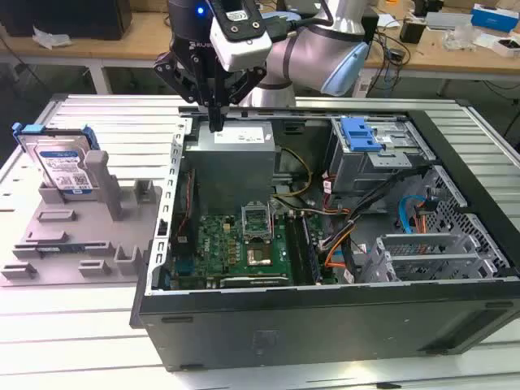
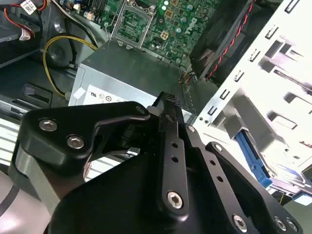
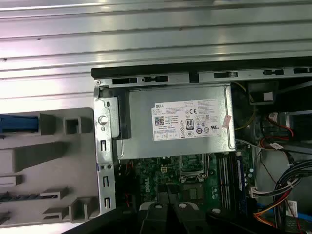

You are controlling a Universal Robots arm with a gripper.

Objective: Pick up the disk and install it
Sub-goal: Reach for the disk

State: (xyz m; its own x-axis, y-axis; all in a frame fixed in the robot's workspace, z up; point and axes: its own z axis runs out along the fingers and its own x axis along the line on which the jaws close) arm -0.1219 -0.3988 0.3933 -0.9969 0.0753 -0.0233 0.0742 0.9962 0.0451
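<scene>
Disk [image 1: 58,165] stands upright in the grey rack [image 1: 81,236] on the worktop [image 1: 81,341], propped for easy grabbing (exterior view's left). Jaws together, empty, hovering over the power supply [image 1: 240,140] inside the open case [image 1: 325,325].

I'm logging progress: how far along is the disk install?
Nothing looks done yet: the disk stands in the grey holder at the exterior view's left, outside the computer case. The gripper hangs empty above the power supply. Both picking up and installing remain.
</scene>
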